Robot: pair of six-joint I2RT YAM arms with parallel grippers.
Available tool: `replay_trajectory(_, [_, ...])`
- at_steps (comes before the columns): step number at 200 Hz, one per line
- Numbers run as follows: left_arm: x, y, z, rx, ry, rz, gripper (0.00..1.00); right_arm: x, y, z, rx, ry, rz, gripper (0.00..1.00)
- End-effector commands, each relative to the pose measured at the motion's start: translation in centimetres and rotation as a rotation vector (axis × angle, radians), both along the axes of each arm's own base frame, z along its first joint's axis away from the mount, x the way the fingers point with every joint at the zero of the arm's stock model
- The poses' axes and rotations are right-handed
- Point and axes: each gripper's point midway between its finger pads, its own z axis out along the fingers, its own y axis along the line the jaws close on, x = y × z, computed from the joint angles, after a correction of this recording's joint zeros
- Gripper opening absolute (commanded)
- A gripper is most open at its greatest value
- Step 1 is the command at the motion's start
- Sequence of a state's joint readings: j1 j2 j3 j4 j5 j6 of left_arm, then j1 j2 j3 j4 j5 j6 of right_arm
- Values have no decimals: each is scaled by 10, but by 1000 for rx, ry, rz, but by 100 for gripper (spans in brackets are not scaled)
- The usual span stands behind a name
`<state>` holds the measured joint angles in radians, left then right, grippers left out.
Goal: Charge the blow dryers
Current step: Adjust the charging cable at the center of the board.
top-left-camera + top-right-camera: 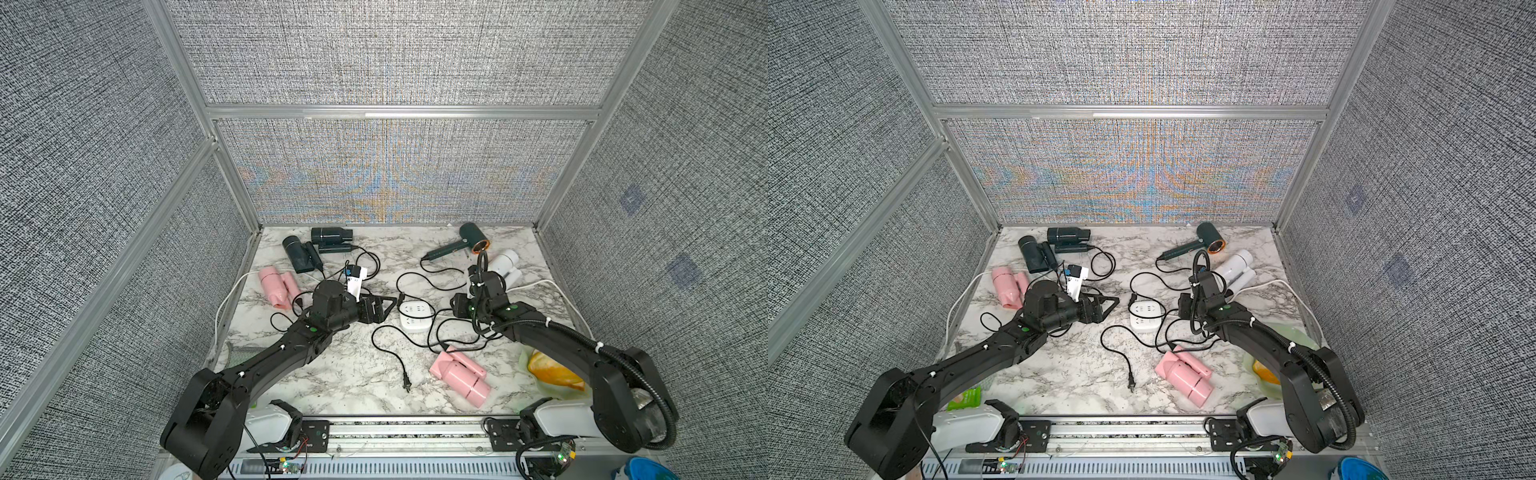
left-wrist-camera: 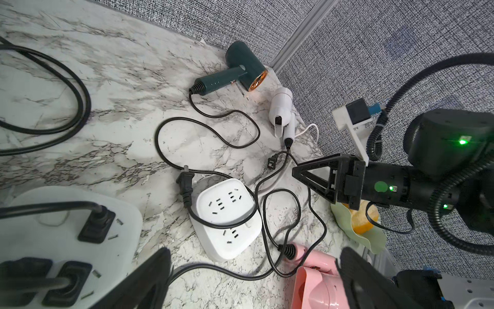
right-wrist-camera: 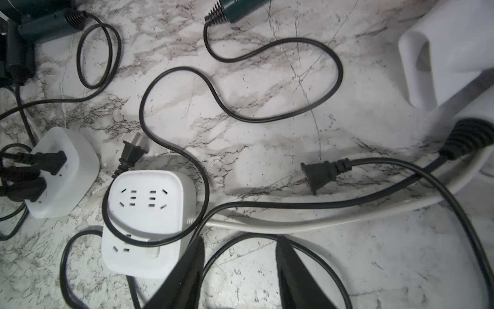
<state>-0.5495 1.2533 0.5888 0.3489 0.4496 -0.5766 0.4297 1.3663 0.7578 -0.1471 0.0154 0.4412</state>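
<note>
The marble counter [image 1: 353, 374] carries everything, and my left arm [image 1: 270, 357] and right arm [image 1: 552, 336] reach in from its near edge. The white blow dryer [image 1: 505, 264] lies on its side by the right edge, its barrel pale and smooth and its handle folded alongside. The copper-ringed blow dryer [image 1: 473, 239] lies just beyond it, toward the far right corner. Neither is plugged in, I judge. The empty socket block [image 1: 414, 318] sits mid-counter with a loose cord [image 3: 205, 187] draped over it. My left pincer [image 1: 384, 309] is spread to its widest and holds nothing, just left of the block. My right pincer [image 3: 239, 240] is half spread, with nothing pinched that I can see. The white dryer's plug [image 3: 318, 175] lies flat just ahead of its fingertips, between block and dryer. Its long axis runs across my reach, in line with the fingers' closing, so I expect a wrist turn first. The right arm is the nearer one.
</note>
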Motion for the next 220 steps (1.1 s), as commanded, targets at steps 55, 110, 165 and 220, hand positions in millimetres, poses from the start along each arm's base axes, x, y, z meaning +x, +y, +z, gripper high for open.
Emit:
replay_trajectory(55, [10, 0, -11, 43, 25, 60, 98, -21, 68, -15, 75, 56, 296, 34])
replay_trajectory(110, [22, 32, -26, 61, 124, 121, 99, -22, 98, -8, -157, -17, 532, 34])
replay_trajectory(165, [11, 42, -26, 72, 89, 111, 99, -21, 121, -8, -236, 17, 699, 35])
replay_trajectory(220, [5, 37, -25, 49, 70, 72, 98, -19, 128, -19, -294, 80, 785, 35])
